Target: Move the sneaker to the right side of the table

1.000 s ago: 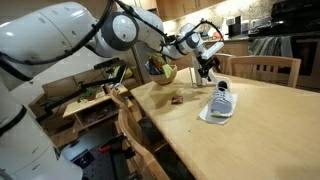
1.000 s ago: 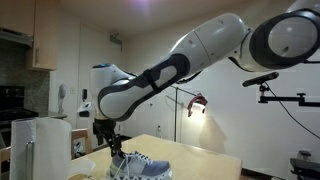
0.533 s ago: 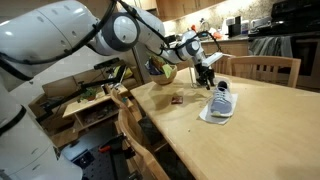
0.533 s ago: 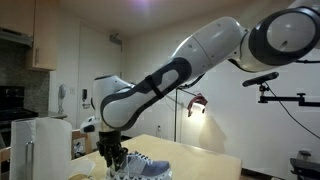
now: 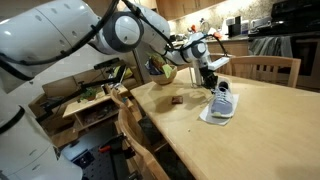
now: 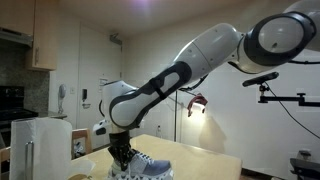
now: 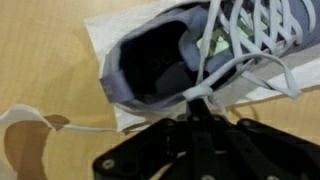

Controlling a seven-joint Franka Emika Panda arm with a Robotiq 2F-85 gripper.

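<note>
over the last second the hand is dropping onto the heel of the sneaker, which is lying on white paper on the worktop. its fingers have just closed, so the lift is likely coming next.

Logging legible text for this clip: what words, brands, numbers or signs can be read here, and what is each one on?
No text can be read in any view.
sneaker: no brand or label shows in the wrist view; too small and blurred in both exterior views.
white sheet under it: blank where visible.
</note>
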